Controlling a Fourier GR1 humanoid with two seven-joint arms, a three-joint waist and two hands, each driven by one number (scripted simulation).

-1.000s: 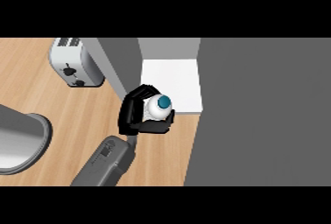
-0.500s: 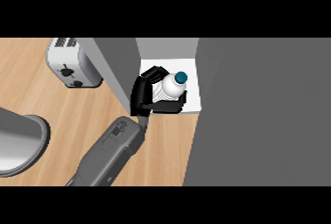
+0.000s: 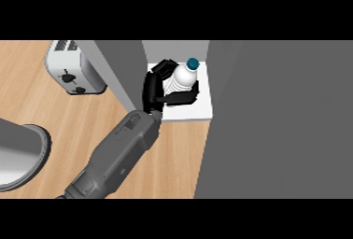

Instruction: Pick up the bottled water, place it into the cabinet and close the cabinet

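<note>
Bottled water [image 3: 183,77] is the last thing in a left-to-right reading: first a grey pot [image 3: 17,156] at the edge, then a toaster [image 3: 72,72] on the wooden worktop [image 3: 41,109], then the hand [image 3: 157,88]. Its fingers [image 3: 180,98] curl around the bottle, holding it above the white cabinet floor [image 3: 196,112]. I judge that releasing it and closing the cabinet door [image 3: 276,121] are left.
</note>
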